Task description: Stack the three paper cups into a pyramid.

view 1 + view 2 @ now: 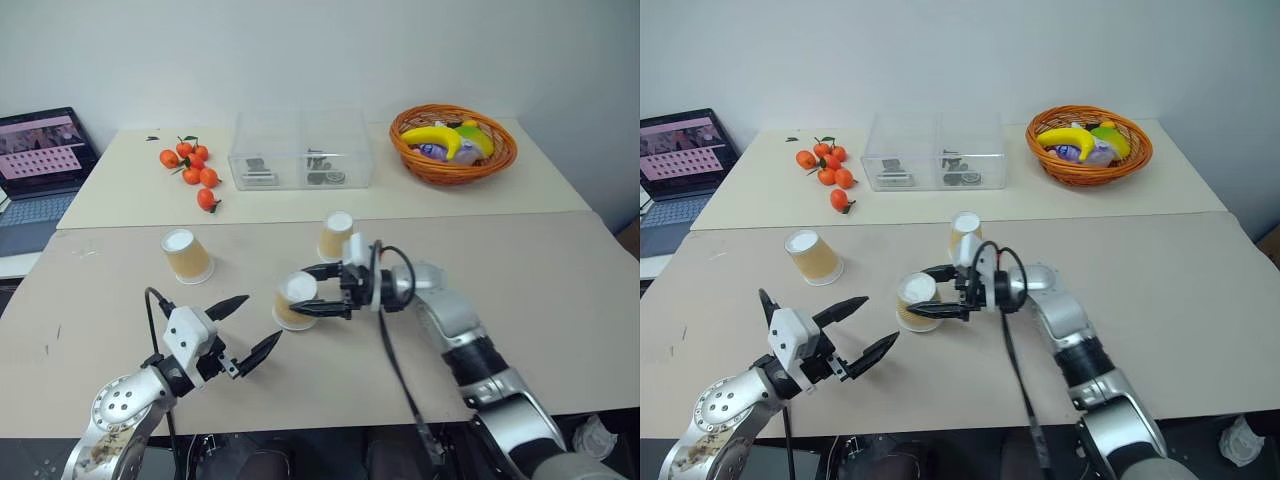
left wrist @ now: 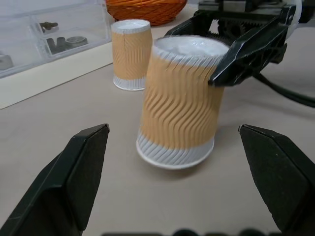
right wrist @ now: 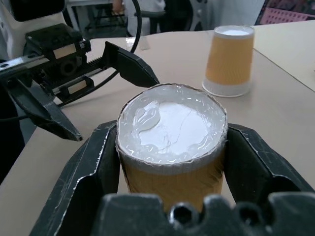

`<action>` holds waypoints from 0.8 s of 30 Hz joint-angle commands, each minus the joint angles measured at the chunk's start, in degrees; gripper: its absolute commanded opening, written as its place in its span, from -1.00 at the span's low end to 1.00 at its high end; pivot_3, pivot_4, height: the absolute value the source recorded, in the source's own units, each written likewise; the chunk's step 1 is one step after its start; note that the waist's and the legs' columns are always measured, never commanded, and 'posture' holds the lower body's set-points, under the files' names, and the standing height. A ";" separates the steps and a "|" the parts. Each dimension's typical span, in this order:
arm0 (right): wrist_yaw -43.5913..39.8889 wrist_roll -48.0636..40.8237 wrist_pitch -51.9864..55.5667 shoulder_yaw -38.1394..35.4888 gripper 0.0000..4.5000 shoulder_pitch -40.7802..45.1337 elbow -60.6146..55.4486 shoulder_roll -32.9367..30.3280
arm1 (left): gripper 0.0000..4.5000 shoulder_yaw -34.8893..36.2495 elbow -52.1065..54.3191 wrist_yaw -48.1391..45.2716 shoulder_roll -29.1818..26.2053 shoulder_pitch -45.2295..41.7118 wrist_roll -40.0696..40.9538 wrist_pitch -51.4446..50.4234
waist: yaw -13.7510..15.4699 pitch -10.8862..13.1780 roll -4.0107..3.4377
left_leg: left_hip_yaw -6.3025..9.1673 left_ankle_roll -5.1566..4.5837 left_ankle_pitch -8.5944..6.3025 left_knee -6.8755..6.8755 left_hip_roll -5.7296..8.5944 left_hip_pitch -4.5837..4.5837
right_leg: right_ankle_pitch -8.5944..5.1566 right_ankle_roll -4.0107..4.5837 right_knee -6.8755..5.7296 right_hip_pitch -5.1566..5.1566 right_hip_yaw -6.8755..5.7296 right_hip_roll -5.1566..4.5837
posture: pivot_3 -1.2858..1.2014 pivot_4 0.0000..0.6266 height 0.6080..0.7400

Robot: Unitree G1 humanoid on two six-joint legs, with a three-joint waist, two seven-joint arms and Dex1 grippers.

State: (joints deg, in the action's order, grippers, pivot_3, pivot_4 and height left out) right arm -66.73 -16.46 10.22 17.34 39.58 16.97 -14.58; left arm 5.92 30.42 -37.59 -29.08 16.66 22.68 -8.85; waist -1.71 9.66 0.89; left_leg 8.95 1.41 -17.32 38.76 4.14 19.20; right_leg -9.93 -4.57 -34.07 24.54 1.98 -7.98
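Observation:
Three tan paper cups with white bases stand upside down on the beige table [image 1: 560, 300]. One cup [image 1: 186, 255] is at the left and another [image 1: 336, 236] is at the middle, further back. My right gripper [image 1: 305, 292] is shut on the third cup [image 1: 291, 308], clamping its upper part from both sides. In the left wrist view that cup [image 2: 179, 103] leans slightly. My left gripper [image 1: 260, 320] is open just left of the held cup, with nothing between its fingers. The right wrist view shows the held cup's white base [image 3: 172, 123] between my fingers.
A clear plastic box [image 1: 300, 150] sits at the back middle, with tangerines [image 1: 190, 165] to its left. A wicker basket [image 1: 455, 178] of fruit is at the back right. A laptop [image 1: 40, 160] stands off the table's left edge.

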 commanded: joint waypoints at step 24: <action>-3.29 4.87 -12.51 -4.24 0.42 10.42 22.50 6.16 | 1.00 0.92 3.70 2.78 1.90 1.47 -1.23 1.35 | -0.99 -0.01 -0.02 | -0.40 0.19 -0.10 -0.02 -0.48 0.08 | 0.18 0.33 -0.12 0.57 0.42 0.59 | 0.03 -0.52 0.81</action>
State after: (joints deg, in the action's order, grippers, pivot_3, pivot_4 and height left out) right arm -69.98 -11.38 -3.11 13.82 50.45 41.61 -9.17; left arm 6.76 33.78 -34.53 -27.19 18.45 21.34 -8.57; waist -2.70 9.66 0.86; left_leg 8.55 1.61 -17.42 38.73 3.65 19.28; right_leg -9.75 -4.22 -34.19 25.11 2.39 -7.38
